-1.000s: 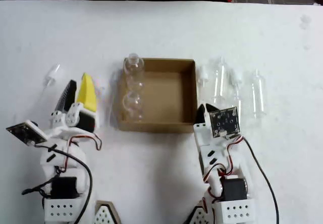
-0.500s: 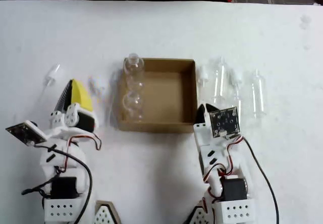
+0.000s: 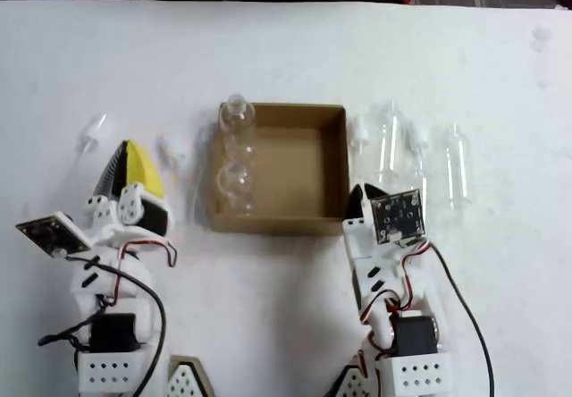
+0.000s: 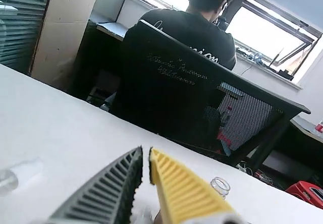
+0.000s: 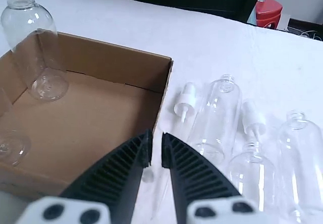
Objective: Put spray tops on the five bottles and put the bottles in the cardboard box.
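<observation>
The cardboard box [image 3: 304, 214] [image 5: 121, 67] sits mid-table with two clear capless bottles along its left side, one [image 3: 237, 118] [image 5: 29, 19] propped on the far corner, one [image 3: 234, 187] nearer. Right of the box lie three more capless bottles [image 3: 389, 147] [image 3: 417, 172] [image 3: 456, 166] and two white spray tops [image 5: 184, 105] [image 5: 252, 120]. Two further spray tops [image 3: 92, 131] [image 3: 176, 151] lie left of the box. My left gripper [image 3: 125, 147] [image 4: 145, 156], black and yellow, is shut and empty between those two tops. By the box's near right corner my right gripper [image 3: 357, 191] [image 5: 155, 146] is shut on nothing.
The white table [image 3: 286, 48] has free room behind the box and along the front between the two arm bases. The table's far edge runs across the top of the high view, with a dark office chair [image 4: 192, 82] behind it.
The left gripper's yellow finger has swung in against the black one, so the gripper has gone from open to shut. A spray top beside it now shows. The right arm has kept still.
</observation>
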